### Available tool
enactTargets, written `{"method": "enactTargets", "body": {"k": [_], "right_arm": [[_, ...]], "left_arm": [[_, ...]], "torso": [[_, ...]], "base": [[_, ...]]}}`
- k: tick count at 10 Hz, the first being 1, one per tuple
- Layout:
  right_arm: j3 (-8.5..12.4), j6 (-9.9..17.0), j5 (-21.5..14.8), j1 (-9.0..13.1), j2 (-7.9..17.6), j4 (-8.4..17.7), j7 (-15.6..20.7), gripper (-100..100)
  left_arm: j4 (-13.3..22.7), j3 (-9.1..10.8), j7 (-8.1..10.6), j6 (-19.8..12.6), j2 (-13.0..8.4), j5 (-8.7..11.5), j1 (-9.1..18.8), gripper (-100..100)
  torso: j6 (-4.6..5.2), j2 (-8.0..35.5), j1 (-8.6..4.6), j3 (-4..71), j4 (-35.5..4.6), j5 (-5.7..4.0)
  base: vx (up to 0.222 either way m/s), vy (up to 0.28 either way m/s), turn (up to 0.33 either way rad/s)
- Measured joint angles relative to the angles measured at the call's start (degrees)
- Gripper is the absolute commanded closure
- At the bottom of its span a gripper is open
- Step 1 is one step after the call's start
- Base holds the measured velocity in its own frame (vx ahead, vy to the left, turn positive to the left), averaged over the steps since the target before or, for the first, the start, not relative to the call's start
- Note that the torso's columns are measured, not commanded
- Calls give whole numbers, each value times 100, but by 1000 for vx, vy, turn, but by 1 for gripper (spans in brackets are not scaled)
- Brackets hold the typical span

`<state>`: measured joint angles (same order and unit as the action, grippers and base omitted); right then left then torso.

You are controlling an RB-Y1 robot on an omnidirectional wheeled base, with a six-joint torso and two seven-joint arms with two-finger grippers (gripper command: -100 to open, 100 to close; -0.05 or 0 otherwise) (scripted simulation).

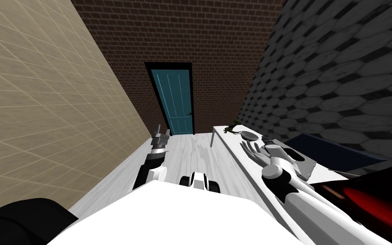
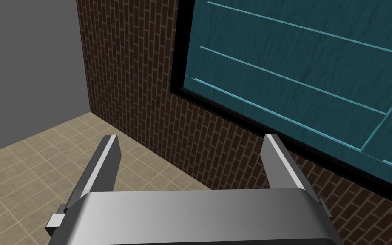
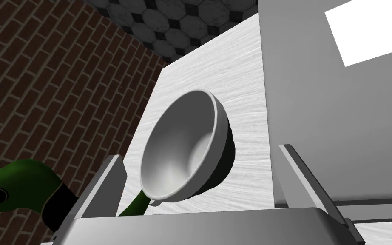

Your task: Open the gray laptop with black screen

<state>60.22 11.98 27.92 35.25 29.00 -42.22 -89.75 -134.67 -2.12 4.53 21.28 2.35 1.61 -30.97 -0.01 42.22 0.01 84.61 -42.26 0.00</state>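
Observation:
A grey laptop with dark patches lies flat on the white table at my right. In the right wrist view it is a grey slab with a white rectangle on it. My right gripper hovers open over the table at the laptop's near edge. One finger overlaps the slab's edge, and nothing is held in the gripper. My left gripper is raised over the floor at the left, open and empty.
A white bowl and a green duck-like figure stand on the table beyond the right gripper. A teal door closes the far brick wall. Blue furniture lies behind the table.

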Motion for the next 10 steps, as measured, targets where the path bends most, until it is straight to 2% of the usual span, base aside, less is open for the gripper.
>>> {"method": "enactTargets", "body": {"k": [1, 3, 4, 5, 6, 8, 9, 10], "right_arm": [[-143, 1, -137, 28, 6, 22, 159, -100], [-458, 3, -132, -9, 11, 11, 479, -100], [-511, -4, -146, -4, 7, 11, 640, -100], [-695, -2, -285, -118, 158, 224, 813, -100], [-821, 105, -520, -222, 275, 219, 966, -100], [-1192, 108, -820, -231, 469, 392, 1301, -100], [-1409, 80, -848, -215, 522, 467, 1480, -100], [-1571, 140, -907, -268, 478, 324, 1640, -100]], "left_arm": [[0, 0, 0, 0, 0, 0, 0, 0], [0, 0, 0, 0, 0, 0, 0, 0], [0, 0, 0, 0, 0, 0, 0, 0], [0, -1, 0, 0, 0, 0, 1, 0], [0, 0, 0, 0, 0, 0, 0, 0], [0, 0, 0, 0, 0, 0, 0, 0], [0, 0, 0, 0, 0, 0, 0, 0], [0, 0, 0, 0, 0, 0, 0, 0]], "torso": [[-1, -3, 1, 2, 1, 1], [1, 4, -1, -2, -1, 0], [1, 8, -2, -5, -2, 0], [-5, 15, -1, -9, -3, -2], [5, 18, -2, -11, -6, 1], [1, 2, -2, -1, -1, 0], [-1, -2, 0, 2, 1, 0], [0, 0, 1, 0, 0, 0]], "base": [[0, 0, 0], [0, 0, 0], [-25, 1, 290], [-38, -2, 183], [-23, -2, -9], [-4, -1, -13], [0, 0, 0], [0, 0, 0]]}}
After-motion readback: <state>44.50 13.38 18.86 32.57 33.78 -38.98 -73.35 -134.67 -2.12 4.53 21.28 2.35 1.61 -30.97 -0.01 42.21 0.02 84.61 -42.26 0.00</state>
